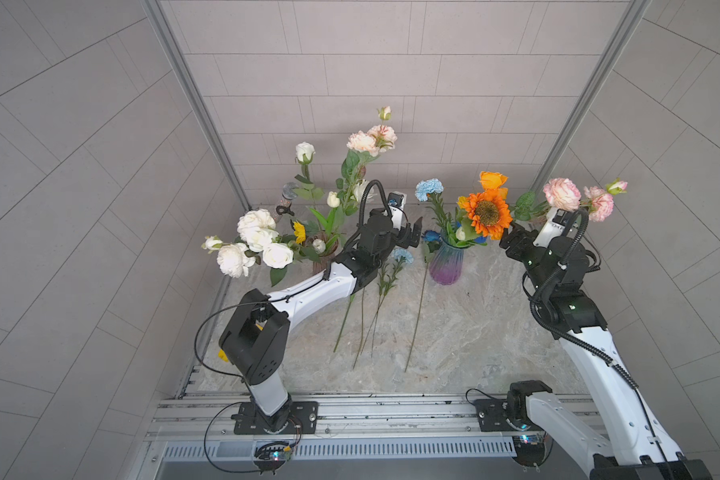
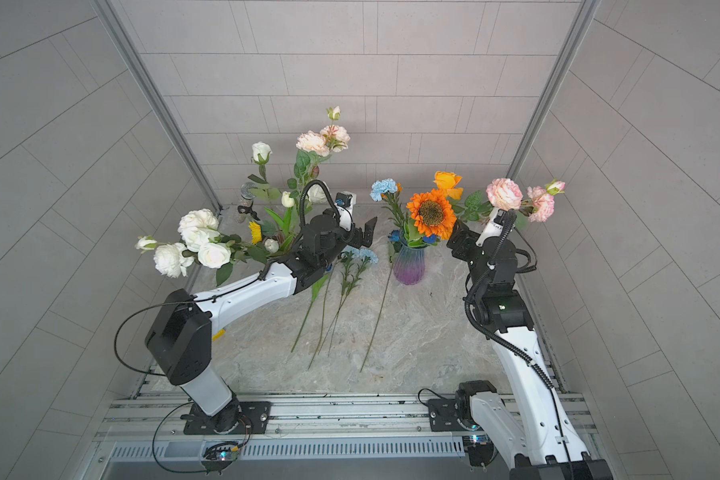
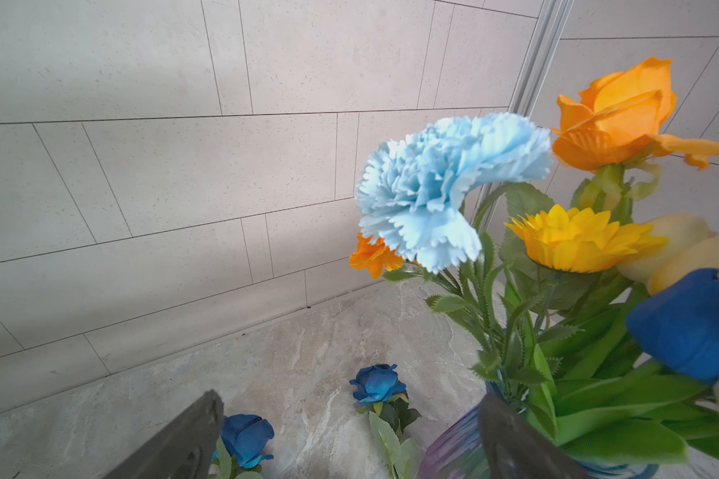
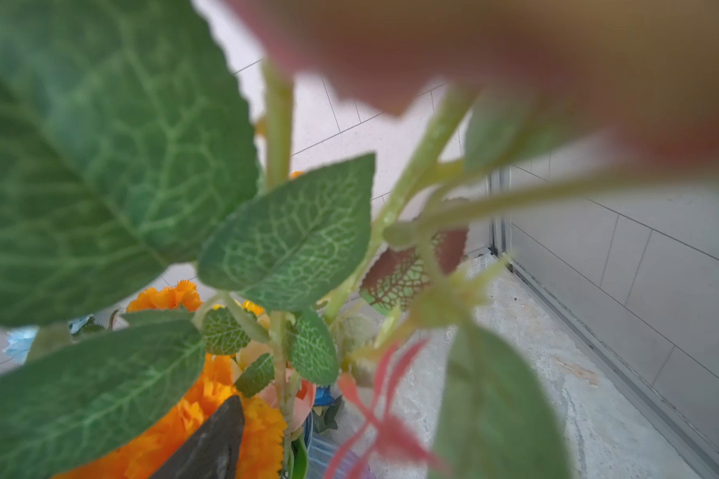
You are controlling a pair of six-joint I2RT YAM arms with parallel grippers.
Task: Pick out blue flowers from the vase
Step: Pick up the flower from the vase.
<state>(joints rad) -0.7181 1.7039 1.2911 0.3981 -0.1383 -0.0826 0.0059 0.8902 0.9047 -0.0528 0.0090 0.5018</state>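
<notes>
While ribbed glass vase [image 1: 445,266], teal-to-purple, holds frilly light blue carnation [image 1: 429,189], dark blue tulip bud [image 3: 694,323], orange sunflower [image 1: 487,214], left pincer [image 1: 413,235] gapes empty at its 9 o'clock; right pincer [image 1: 510,239] at 3 o'clock, buried in leaves [image 4: 287,240]: opening can't tell.

I confirm both top views look steeply down over the whole table [image 1: 474,332]; the wrist cameras sit close, both facing the vase [image 1: 445,266].

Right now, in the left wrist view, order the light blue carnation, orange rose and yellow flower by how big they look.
1. light blue carnation
2. orange rose
3. yellow flower
Camera nearness may skew this.
</notes>
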